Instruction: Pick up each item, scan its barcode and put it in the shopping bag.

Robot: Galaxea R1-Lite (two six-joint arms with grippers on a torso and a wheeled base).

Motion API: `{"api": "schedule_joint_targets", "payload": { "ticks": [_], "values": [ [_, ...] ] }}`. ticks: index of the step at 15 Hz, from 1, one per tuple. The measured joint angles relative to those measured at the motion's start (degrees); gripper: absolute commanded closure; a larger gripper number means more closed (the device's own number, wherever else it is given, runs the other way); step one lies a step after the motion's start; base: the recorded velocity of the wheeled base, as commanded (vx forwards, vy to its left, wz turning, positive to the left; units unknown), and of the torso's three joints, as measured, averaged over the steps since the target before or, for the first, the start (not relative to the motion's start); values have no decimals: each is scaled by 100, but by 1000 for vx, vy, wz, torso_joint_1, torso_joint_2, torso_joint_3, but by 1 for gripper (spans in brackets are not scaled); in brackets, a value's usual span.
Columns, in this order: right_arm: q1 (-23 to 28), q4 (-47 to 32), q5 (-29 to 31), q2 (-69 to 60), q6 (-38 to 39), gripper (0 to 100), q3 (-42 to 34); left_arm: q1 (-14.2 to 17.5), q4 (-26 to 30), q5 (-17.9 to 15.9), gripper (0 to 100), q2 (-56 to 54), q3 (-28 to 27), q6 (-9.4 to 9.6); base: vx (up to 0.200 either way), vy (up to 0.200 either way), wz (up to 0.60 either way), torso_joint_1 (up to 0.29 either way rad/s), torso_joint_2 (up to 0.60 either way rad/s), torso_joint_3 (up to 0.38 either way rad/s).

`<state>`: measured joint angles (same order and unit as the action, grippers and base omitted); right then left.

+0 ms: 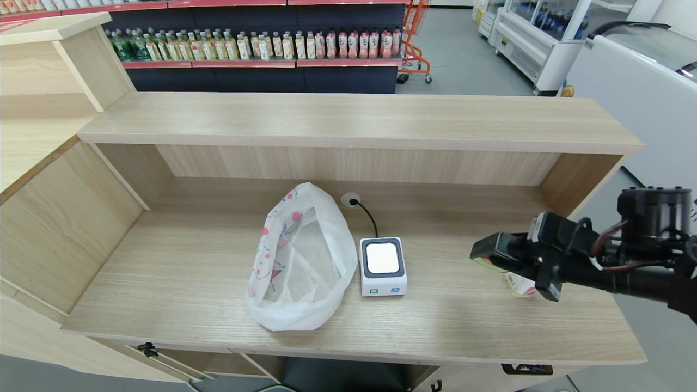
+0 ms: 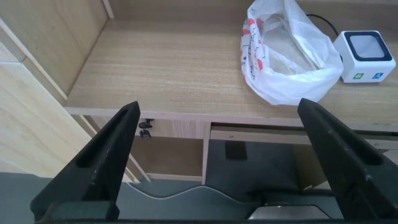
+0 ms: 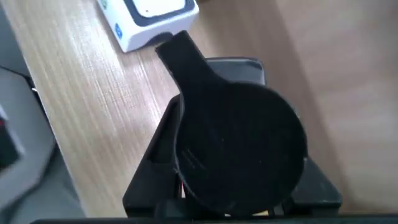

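A white plastic shopping bag [image 1: 297, 261] with red print lies open on the wooden counter [image 1: 179, 283]. Just to its right sits the white barcode scanner [image 1: 383, 265], its cable running to a hole at the back. At the counter's right end my right gripper [image 1: 490, 256] is shut on a container with a round black lid [image 3: 239, 149] and a pale label [image 1: 518, 284]; its fingers [image 3: 155, 168] flank the lid. I cannot tell whether the container touches the counter. My left gripper [image 2: 219, 111] is open and empty, above and in front of the counter's front edge, with the bag [image 2: 287, 53] and scanner [image 2: 367, 56] beyond.
A raised wooden ledge [image 1: 354, 120] runs along the back of the counter, with side walls at both ends. Drawers and a small latch [image 2: 145, 127] sit under the front edge. Store shelves of bottles [image 1: 256, 46] and freezers [image 1: 626, 71] stand far behind.
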<state>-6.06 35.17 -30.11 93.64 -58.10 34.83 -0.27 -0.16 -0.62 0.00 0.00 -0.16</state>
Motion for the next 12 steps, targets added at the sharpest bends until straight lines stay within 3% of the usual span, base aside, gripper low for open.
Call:
{"api": "schedule_joint_targets", "payload": {
  "ticks": [3,5,9,12],
  "values": [
    [138,464,-1190,-423,-2083,100,-600,0,0,2,0,0,0,0,0,0,0,0,0,0],
    [163,413,-1855,-535,-4033,100,-749,0,0,0,0,0,0,0,0,0,0,0,0,0],
    [-347,180,-2291,-393,-7130,100,-796,0,0,0,0,0,0,0,0,0,0,0,0,0],
    [-1001,115,-2343,132,-8433,100,-622,0,0,0,0,0,0,2,0,0,0,0,0,0]
  ]
}}
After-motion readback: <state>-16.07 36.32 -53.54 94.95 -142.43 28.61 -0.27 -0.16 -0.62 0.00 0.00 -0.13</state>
